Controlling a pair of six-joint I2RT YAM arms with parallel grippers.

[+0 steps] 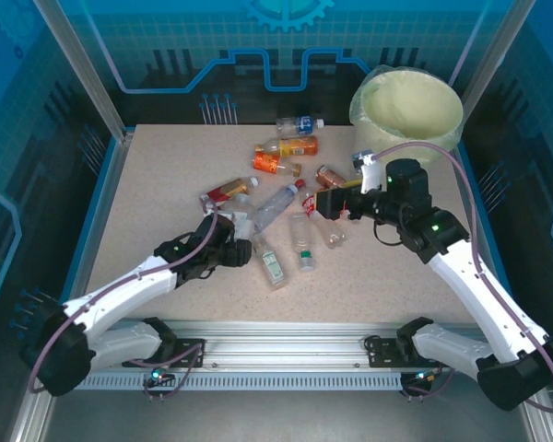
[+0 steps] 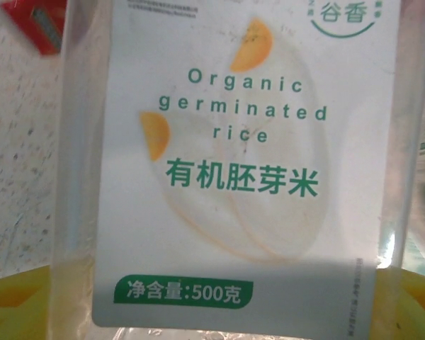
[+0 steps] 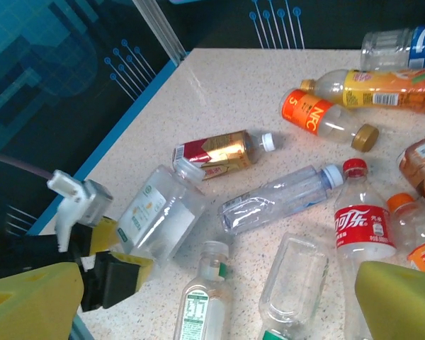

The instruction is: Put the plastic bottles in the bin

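My left gripper (image 1: pixel 240 249) is shut on the base of a clear square bottle (image 3: pixel 159 216) with a white, green-lettered label (image 2: pixel 241 163), held up off the table. Yellow fingers (image 2: pixel 14 301) flank it low in the left wrist view. My right gripper (image 3: pixel 219 283) stands open above the middle of the pile, holding nothing. Under it lie a small green-labelled bottle (image 3: pixel 205 304) and a clear wide bottle (image 3: pixel 294 283). Several more plastic bottles lie around: a red-gold one (image 3: pixel 219 152), a clear water bottle (image 3: pixel 276 202), a red-labelled cola bottle (image 3: pixel 361 227). The cream bin (image 1: pixel 424 138) stands at the far right.
Orange-labelled bottles (image 1: pixel 295 145) and a blue-labelled bottle (image 1: pixel 300 123) lie towards the back of the speckled table (image 1: pixel 157 184). Blue walls and metal posts enclose the table. The near left and near right parts of the tabletop are bare.
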